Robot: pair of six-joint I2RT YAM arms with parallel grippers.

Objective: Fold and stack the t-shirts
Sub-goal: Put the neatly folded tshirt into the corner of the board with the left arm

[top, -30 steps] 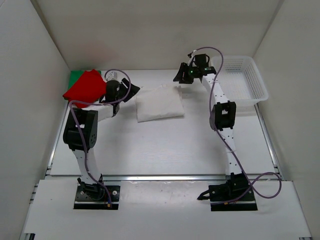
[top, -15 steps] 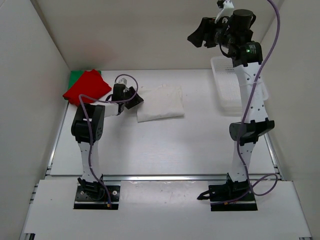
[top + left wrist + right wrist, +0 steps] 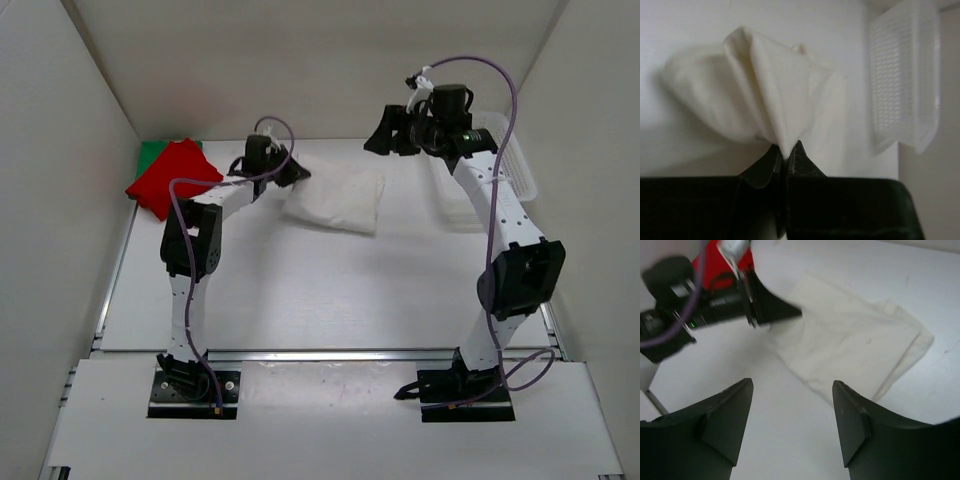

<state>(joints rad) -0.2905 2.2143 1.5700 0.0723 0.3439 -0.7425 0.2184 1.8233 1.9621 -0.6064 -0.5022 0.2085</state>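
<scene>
Near the mesh basket point(image 3: 905, 75), your right gripper point(image 3: 792, 384) hung spread; your left gripper point(image 3: 786, 159) clamped the off-white t-shirt point(image 3: 340, 203), near the red t-shirt point(image 3: 170, 176).

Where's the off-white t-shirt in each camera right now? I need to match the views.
Top external: off-white t-shirt just above mid-frame, between the arms.
Left wrist: centre of frame, bunched upward from the fingers.
Right wrist: upper right of centre.
Shared landmark: the left gripper pinching the shirt's edge, visible in all three views.
</scene>
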